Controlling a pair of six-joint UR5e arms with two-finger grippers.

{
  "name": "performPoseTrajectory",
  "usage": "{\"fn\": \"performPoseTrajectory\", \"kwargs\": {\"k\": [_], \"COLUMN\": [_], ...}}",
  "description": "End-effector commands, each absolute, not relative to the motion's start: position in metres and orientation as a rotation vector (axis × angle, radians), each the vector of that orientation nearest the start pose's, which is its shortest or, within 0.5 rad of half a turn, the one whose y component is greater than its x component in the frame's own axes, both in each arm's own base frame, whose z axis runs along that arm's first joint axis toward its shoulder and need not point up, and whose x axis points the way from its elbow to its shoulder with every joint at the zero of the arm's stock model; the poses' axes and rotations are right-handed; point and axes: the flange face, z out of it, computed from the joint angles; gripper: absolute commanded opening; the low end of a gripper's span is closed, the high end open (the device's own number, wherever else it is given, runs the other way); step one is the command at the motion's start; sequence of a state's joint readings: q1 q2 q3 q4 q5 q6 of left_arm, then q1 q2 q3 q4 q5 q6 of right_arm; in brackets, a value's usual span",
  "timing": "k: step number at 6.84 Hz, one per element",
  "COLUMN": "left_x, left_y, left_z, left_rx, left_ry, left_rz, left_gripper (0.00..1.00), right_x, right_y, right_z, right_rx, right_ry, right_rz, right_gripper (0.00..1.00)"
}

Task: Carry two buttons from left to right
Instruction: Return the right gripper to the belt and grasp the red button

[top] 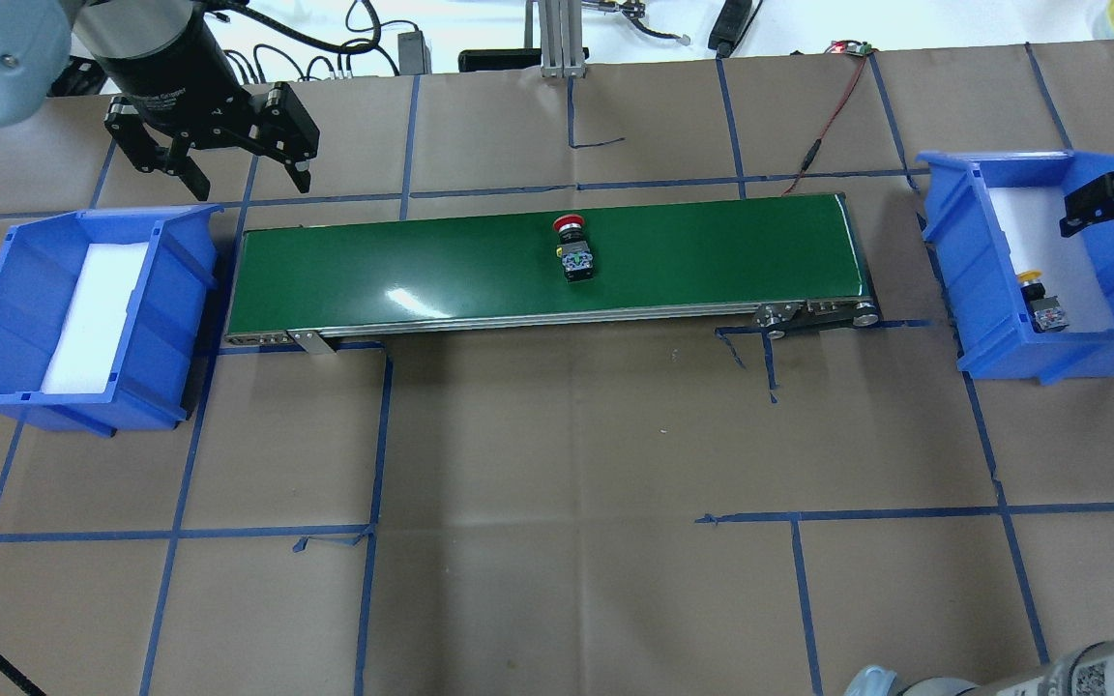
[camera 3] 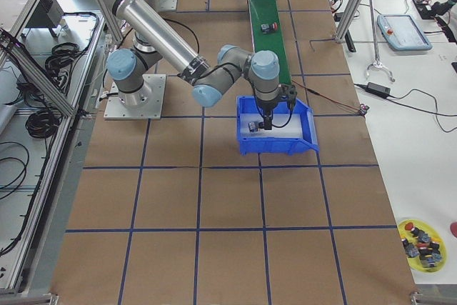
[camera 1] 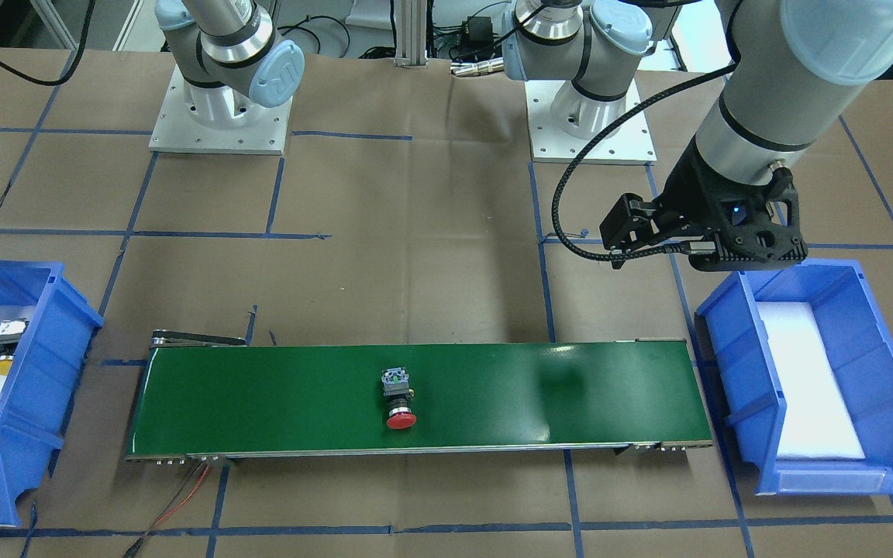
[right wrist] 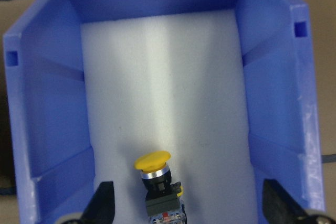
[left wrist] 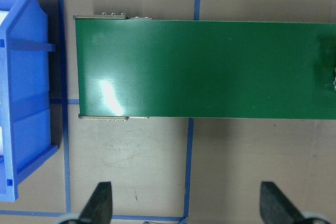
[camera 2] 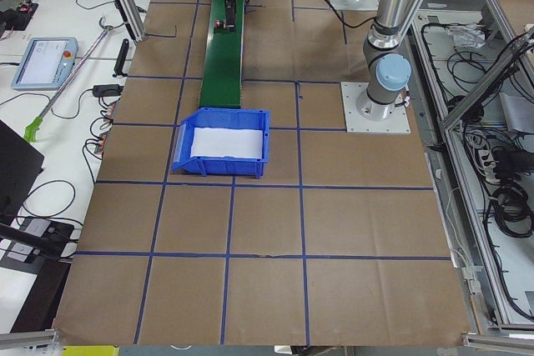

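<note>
Currently we see the red button [top: 574, 249] lying mid-belt on the green conveyor [top: 402, 275] and the yellow button [right wrist: 156, 179] in the right blue bin [right wrist: 47, 103]. Our left claw [left wrist: 186, 203] is spread wide and empty over the worktop [left wrist: 236, 161]; the right claw [right wrist: 188, 205] is spread too, apparently clear of the yellow one.

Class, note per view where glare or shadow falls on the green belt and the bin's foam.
Left wrist view: white glare patch on the conveyor belt near its end. Overhead view: a thinner glint on its left part. Front-facing view: a dark patch toward that same end. Right wrist view: a bright stripe down the white foam.
</note>
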State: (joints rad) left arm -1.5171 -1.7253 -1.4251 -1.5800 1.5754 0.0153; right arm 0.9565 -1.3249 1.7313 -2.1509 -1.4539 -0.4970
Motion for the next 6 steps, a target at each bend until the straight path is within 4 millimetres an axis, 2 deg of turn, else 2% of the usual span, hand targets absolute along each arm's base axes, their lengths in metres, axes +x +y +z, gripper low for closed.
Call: {"fn": "performPoseTrajectory", "kwargs": {"k": [1, 2, 3, 4, 5, 6], "left_x": [-0.103, -0.103, -0.103, -0.103, -0.103, -0.103], "left_y": [-0.562, -0.561, -0.562, -0.562, -0.562, -0.562], "left_z": [0.477, 0.478, 0.477, 0.477, 0.477, 0.477], "left_rx": [-0.06, -0.06, -0.058, -0.06, -0.06, -0.058], "left_ry": [3.137, 3.137, 3.137, 3.137, 3.137, 3.137], "left_rz": [0.029, 0.027, 0.029, 0.029, 0.029, 0.029], "left_gripper": [1.0, 1.0, 1.0, 1.0, 1.0, 1.0], "right_x": [-0.186, -0.157, -0.119, -0.064, -0.018, 0.015], "right_y": [-0.574, -0.583, -0.587, -0.584, -0.585, -0.584], "right_z": [0.419, 0.452, 0.472, 0.492, 0.499, 0.501], "right_rx": [0.183, 0.172, 0.17, 0.124, 0.127, 0.14], "right_ry": [3.079, 3.072, 3.062, 3.07, 3.067, 3.088], "right_rz": [-0.245, -0.188, -0.164, -0.213, -0.231, -0.232], "right_gripper": [1.0, 1.0, 1.0, 1.0, 1.0, 1.0]}}
